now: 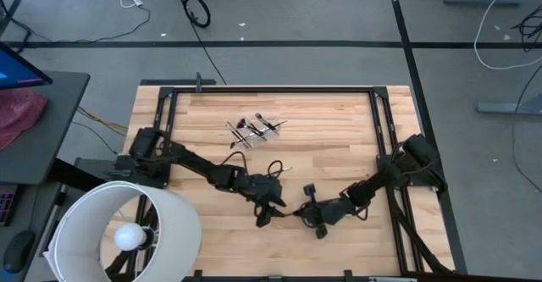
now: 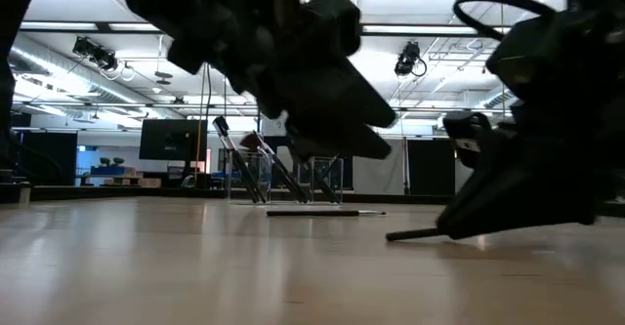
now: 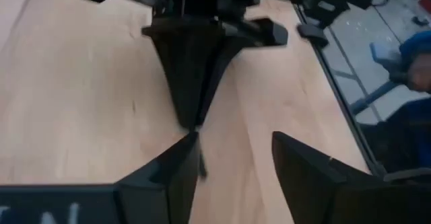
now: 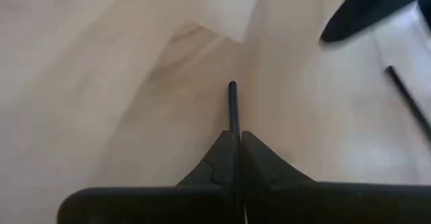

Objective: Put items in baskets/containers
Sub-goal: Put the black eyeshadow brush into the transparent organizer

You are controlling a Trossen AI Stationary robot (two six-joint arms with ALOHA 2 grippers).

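Several brushes already stand or lean in separate clear containers, which sit well apart from both grippers, toward the far side of the table. The high view shows this group as a tight cluster; the exact count cannot be read. At least some of the task is therefore judged done.

One brush is in hand. The right gripper has its fingers pressed together on the thin dark handle, which projects forward from between the fingertips, close to the tabletop. In the low view the same brush sticks out from the gripper with its free end at or just above the wood.

The left gripper hangs just beside the right gripper, facing it, with its fingers spread and nothing between them. The brush tip lies just ahead of its fingertips. This arrangement suggests a handover or a regrasp, but that is a judgement only.

One more loose brush remains on the table: it lies flat between the grippers and the containers.

Remaining work, as judged: carry the held brush to a container, drop it in upright, then collect the loose one.
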